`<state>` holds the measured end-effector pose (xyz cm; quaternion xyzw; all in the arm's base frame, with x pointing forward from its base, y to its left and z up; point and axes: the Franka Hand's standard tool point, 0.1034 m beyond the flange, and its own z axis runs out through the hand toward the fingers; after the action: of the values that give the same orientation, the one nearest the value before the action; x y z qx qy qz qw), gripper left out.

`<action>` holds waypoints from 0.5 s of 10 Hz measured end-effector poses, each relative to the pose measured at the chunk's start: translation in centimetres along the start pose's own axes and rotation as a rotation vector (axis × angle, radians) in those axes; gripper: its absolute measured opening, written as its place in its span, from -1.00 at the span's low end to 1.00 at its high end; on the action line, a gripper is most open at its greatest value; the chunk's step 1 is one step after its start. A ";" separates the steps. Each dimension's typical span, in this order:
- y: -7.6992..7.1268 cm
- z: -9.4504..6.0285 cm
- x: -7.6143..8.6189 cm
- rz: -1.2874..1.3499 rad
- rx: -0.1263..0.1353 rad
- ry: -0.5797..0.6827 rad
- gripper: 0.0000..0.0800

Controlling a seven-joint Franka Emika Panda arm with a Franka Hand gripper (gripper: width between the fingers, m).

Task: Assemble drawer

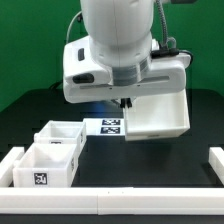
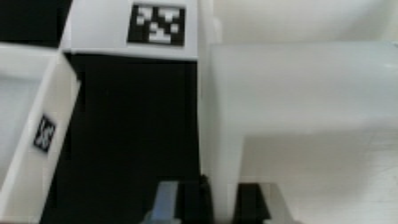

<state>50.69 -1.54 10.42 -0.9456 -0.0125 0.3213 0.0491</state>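
The gripper pinches a thin wall of the big white drawer box, with one of its fingers on each side. The box may be lifted. Two small trays sit nearby, toward the exterior view's left.

**Inspector:** Exterior camera?
**Technician:** Off the arm, slightly raised, facing the Panda arm head-on across the table. It sits at middle distance.
**Inspector:** Wrist camera?
**Technician:** It looks out along the gripper, very close to the drawer housing, in soft focus. Both views share that housing.
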 end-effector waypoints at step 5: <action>-0.7 -6.4 -1.0 -0.010 0.029 0.427 -0.91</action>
<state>53.82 -1.41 16.15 -0.9914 -0.0020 0.1134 0.0658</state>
